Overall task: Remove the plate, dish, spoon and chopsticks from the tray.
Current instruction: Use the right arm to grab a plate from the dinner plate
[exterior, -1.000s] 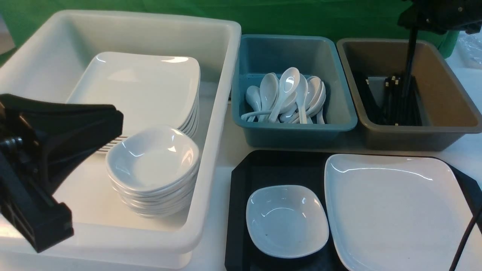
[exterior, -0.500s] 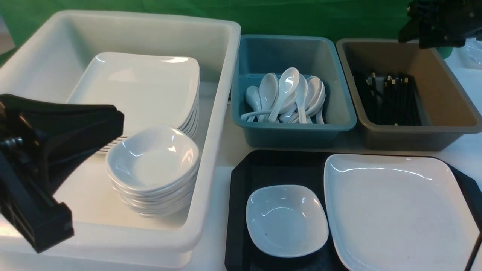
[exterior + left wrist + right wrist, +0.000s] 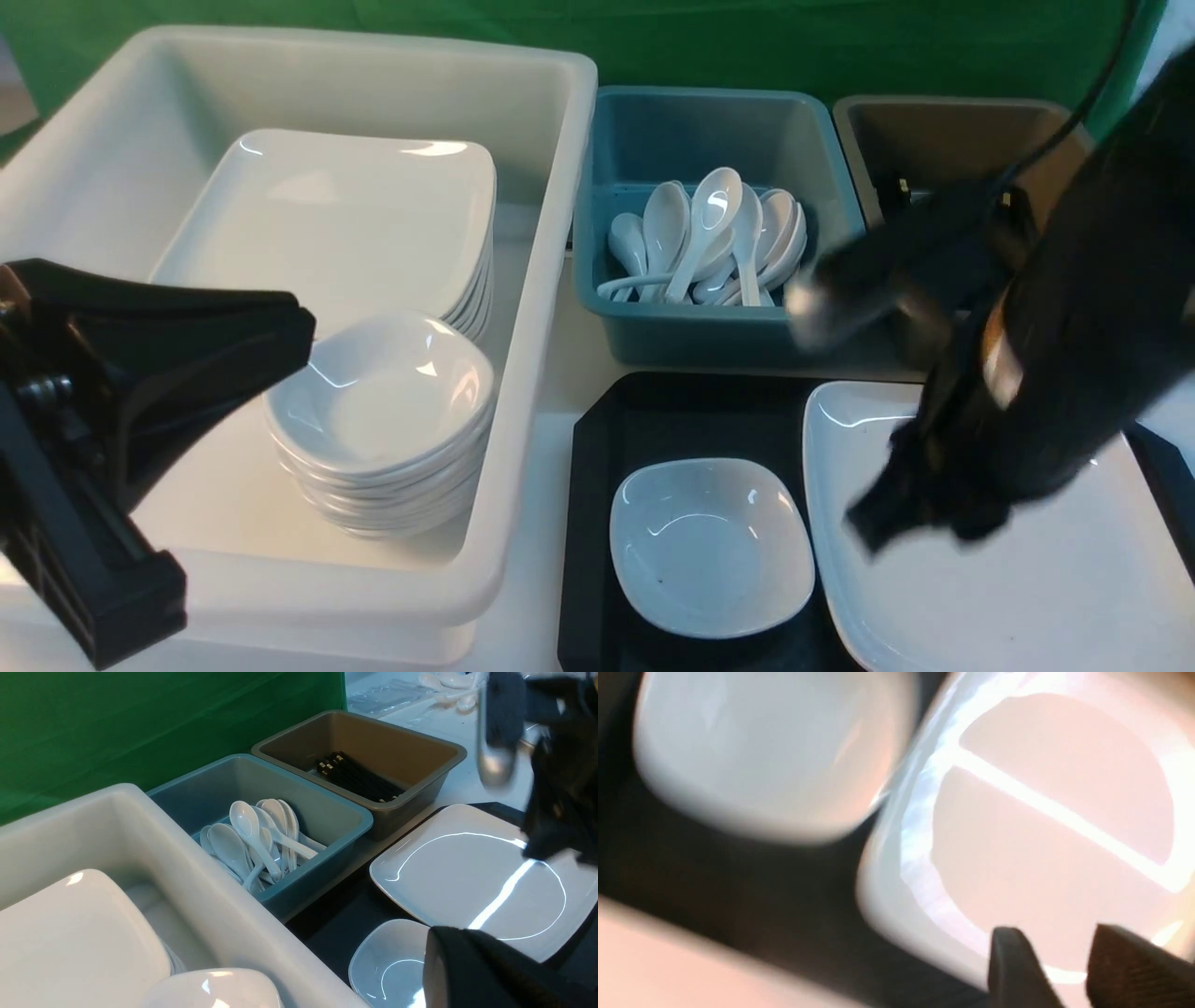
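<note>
Two dark fingertips (image 3: 1013, 970) of the right end effector (image 3: 1064, 975) stand apart with nothing between them. They hang well above the plate (image 3: 980, 597), at its side nearest the dish (image 3: 711, 548). In the front view this end effector (image 3: 882, 523) is a motion-blurred dark mass. The right arm (image 3: 1074, 327) behind it covers the plate's far part and most of the brown bin (image 3: 934, 131).

The plate lies on the right of the tray (image 3: 691, 420) and the dish on its left, just beside each other. The front view cuts off the plate at its right and bottom edges and the tray at its bottom edge. The right wrist view is badly smeared, so only the rims of the plate and dish can be made out.

A bare strip of tray lies behind the dish, up to the teal bin (image 3: 728, 336), which holds a heap of spoons (image 3: 719, 233). The chopsticks (image 3: 357, 777) lie in the brown bin; which pair or spoon is the task's own cannot be told.

The left end effector (image 3: 280, 327) is closed and empty. It hangs over the near left part of the white tub (image 3: 551, 280), next to the stacked dishes (image 3: 378, 392), and hides a corner of the stacked plates (image 3: 345, 215). A narrow band of tabletop (image 3: 560, 392) separates the tub from the tray.
</note>
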Tool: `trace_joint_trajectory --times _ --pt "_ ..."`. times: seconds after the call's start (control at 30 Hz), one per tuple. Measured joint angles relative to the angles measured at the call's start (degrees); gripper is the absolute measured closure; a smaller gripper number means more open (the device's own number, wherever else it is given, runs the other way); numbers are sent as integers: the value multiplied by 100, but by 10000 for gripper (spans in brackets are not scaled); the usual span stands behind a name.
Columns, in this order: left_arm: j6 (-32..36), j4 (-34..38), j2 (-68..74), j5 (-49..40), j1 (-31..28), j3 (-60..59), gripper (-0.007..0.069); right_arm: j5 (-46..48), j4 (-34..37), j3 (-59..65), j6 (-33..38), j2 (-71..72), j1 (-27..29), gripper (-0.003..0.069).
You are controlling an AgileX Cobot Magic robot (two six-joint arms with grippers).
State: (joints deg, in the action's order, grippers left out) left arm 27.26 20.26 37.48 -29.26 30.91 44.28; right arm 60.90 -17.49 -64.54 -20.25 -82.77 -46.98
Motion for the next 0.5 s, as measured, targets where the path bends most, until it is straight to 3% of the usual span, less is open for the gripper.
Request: trace_joint_trajectory --times 0.1,0.27,0.5 --pt "0 34 0 -5 0 0 619 -514 -110 781 -486 -159 -580 279" --pt "0 110 0 -46 0 0 619 -1135 -286 1074 -890 -827 -630 153" --pt "0 143 0 -58 0 0 619 -1653 -616 1087 -1037 -1528 -195 139"
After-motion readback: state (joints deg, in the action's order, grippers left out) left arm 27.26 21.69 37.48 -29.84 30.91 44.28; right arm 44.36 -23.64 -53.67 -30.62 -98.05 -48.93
